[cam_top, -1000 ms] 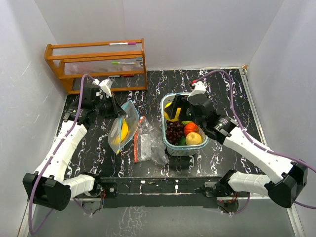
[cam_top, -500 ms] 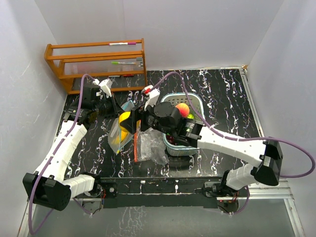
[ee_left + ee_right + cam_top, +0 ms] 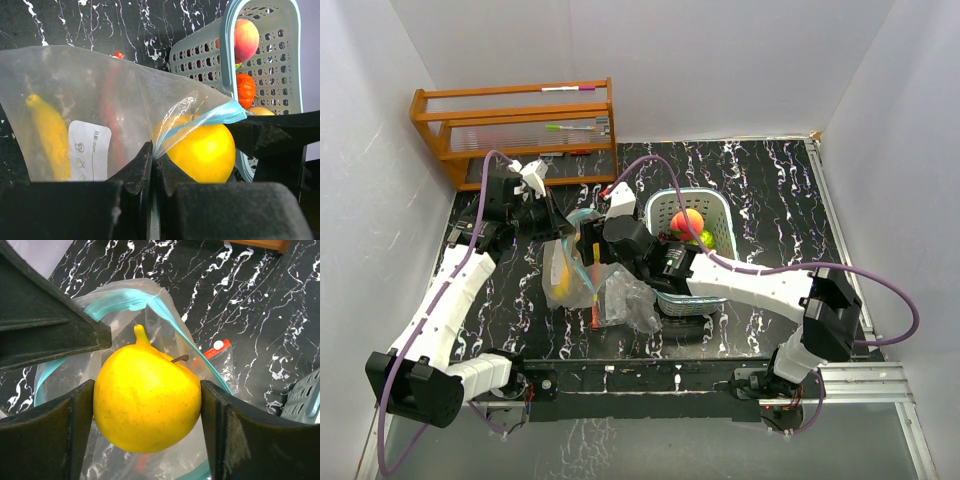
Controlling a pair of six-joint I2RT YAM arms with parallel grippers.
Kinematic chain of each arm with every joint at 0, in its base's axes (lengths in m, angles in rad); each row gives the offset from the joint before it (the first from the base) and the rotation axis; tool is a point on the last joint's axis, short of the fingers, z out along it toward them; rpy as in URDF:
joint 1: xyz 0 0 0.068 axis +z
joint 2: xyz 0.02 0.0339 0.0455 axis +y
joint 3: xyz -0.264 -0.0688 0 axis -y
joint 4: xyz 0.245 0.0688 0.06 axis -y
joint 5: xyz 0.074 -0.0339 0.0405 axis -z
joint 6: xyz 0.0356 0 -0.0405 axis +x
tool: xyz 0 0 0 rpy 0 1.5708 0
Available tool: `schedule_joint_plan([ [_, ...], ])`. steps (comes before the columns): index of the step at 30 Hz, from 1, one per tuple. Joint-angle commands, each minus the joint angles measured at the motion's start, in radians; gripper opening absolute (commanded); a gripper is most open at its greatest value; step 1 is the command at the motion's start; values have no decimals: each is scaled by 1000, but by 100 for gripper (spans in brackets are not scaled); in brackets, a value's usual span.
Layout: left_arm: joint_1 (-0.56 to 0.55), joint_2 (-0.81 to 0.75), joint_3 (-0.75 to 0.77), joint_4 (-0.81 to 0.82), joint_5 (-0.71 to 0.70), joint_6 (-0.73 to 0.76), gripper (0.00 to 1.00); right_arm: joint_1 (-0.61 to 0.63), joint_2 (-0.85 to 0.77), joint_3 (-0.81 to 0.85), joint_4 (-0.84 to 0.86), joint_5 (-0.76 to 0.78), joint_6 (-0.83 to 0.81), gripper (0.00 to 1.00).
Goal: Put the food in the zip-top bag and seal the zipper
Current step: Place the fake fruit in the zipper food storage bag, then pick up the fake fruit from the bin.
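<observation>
The clear zip-top bag with a teal zipper stands open at mid-left. My left gripper is shut on its rim; the jaws pinch the plastic. A yellow banana lies inside the bag. My right gripper is shut on a yellow round fruit and holds it at the bag's open mouth. The fruit also shows in the left wrist view. The teal basket holds an orange-pink fruit, a green fruit and an orange-red fruit.
A second clear bag with a red zipper lies flat between the open bag and the basket. A wooden rack stands at the back left. White walls close in both sides of the black marbled table.
My right arm has swung left from the basket to the bag's mouth, carrying the yellow round fruit. My left gripper has kept hold of the bag's rim.
</observation>
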Motion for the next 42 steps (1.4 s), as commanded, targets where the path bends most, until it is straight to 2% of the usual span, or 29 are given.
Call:
schedule_joint_plan([
  [1, -3, -31, 37, -15, 35, -4, 0, -2, -26, 59, 16, 67, -10, 81],
  [2, -3, -29, 35, -12, 37, -5, 0, -2, -34, 58, 20, 51, -18, 91],
  [3, -3, -28, 33, -9, 39, -6, 0, -2, -43, 55, 24, 36, -23, 97],
  [4, -3, -28, 30, -7, 39, -6, 0, -2, -54, 50, 29, 23, -25, 98],
  [11, -3, -22, 13, 4, 29, -6, 0, -2, -155, 9, 42, -54, -36, 98],
  [14, -3, -19, 12, 2, 23, -3, 0, -2, -228, -25, 9, 4, -16, 98],
  [17, -4, -20, 15, 0, 19, 0, 0, -15, -272, -35, -138, 133, 39, 98],
  [20, -3, -22, 15, -3, 19, 2, 0, -101, -273, -19, -303, 150, 116, 98],
  [24, -3, -22, 14, -2, 21, 2, 0, -176, -277, -43, -409, 253, 202, 98],
  [29, -2, -14, 17, 1, 20, 6, 0, -255, -242, -61, -416, 304, 223, 98],
  [33, -2, -8, 19, 4, 31, 3, 0, -327, -176, -68, -410, 282, 228, 98],
  [42, -4, -8, 9, 13, 35, 3, 0, -394, -68, -106, -392, 277, 263, 98],
])
